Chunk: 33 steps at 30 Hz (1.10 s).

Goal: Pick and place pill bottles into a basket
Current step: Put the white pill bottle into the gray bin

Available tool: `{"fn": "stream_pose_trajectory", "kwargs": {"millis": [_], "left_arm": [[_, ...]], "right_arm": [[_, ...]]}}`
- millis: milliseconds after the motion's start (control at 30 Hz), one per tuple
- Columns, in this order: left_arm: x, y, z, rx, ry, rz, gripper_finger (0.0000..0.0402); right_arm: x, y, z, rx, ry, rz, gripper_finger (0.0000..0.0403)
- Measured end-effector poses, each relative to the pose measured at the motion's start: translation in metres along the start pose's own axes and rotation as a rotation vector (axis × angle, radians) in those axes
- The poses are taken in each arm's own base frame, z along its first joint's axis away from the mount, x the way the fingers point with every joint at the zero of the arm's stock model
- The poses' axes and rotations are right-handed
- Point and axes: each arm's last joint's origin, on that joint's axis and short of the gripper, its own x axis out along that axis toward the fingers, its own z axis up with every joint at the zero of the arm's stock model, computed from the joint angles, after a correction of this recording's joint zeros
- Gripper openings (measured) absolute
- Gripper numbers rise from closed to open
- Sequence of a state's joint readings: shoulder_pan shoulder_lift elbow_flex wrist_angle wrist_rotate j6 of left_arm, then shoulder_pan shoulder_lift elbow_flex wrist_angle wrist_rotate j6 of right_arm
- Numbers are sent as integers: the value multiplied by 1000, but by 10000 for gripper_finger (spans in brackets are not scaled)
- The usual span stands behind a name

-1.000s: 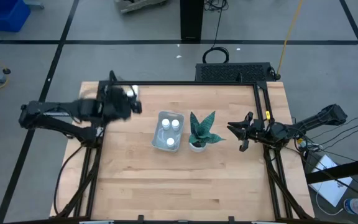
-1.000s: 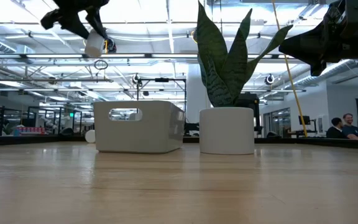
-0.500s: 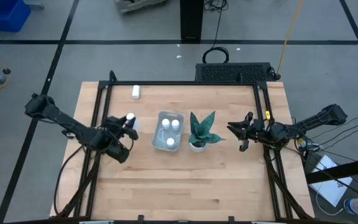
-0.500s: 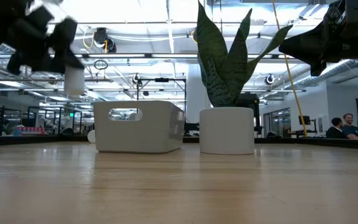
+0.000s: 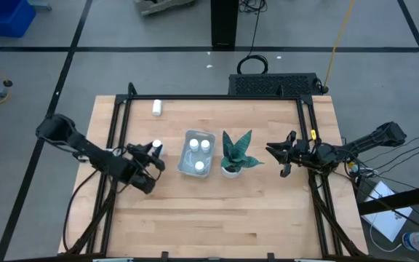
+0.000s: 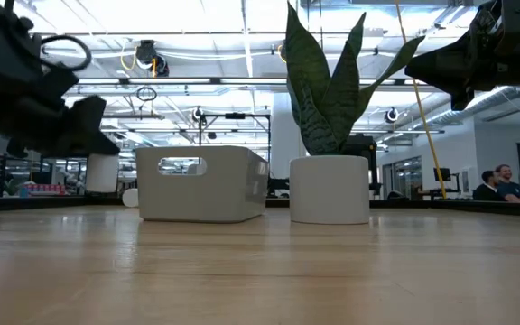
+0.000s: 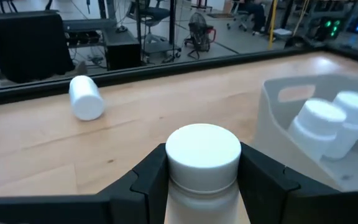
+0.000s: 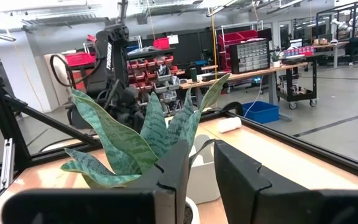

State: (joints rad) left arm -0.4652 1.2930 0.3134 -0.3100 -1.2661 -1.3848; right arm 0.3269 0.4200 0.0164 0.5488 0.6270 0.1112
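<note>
My left gripper (image 5: 153, 153) is shut on a small white pill bottle (image 5: 156, 146) just left of the basket (image 5: 188, 161), a pale tray on the table's middle. The bottle also shows in the left wrist view (image 7: 202, 163) and the low view (image 6: 102, 171). Three capped bottles (image 5: 200, 145) stand in the basket. One more bottle (image 5: 158, 108) lies on its side near the far edge; it also shows in the left wrist view (image 7: 86, 98). My right gripper (image 5: 270, 151) hangs raised at the right of the plant, empty, its fingers a narrow gap apart (image 8: 202, 168). My left gripper pinches the bottle between its two fingers (image 7: 146, 182), on the body just below the round cap (image 7: 201, 191). The fingers come from the table's left, slanting down. The bottle stands upright in the hold, cap up, lifted clear of the table.
A small white pot with a green spiky plant (image 5: 233, 156) stands against the basket's right side. Black frame rails (image 5: 115, 138) run along the table's left, far and right edges. People sit in the room beyond the table (image 6: 495, 183).
My left gripper has carried the bottle from high near the far left toward the near edge and the basket, coming down a good way. The bottle has turned from a slant to upright in the hold. My right arm has kept still.
</note>
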Motion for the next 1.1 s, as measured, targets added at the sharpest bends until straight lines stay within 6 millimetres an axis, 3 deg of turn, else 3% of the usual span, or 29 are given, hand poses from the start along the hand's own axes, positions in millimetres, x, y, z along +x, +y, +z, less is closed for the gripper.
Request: {"fn": "stream_pose_trajectory", "kwargs": {"millis": [400,667,933,1100], "left_arm": [[10,-9,-30,24,4,15,180],[11,-13,-37,4,-8,2,163],[11,-14,-39,1,66,-11,239],[11,-15,-39,-23,88,-22,262]], "right_arm": [[0,0,0,0,0,0,71],[0,0,0,0,0,0,71],[0,0,0,0,0,0,71],[0,0,0,0,0,0,71]]}}
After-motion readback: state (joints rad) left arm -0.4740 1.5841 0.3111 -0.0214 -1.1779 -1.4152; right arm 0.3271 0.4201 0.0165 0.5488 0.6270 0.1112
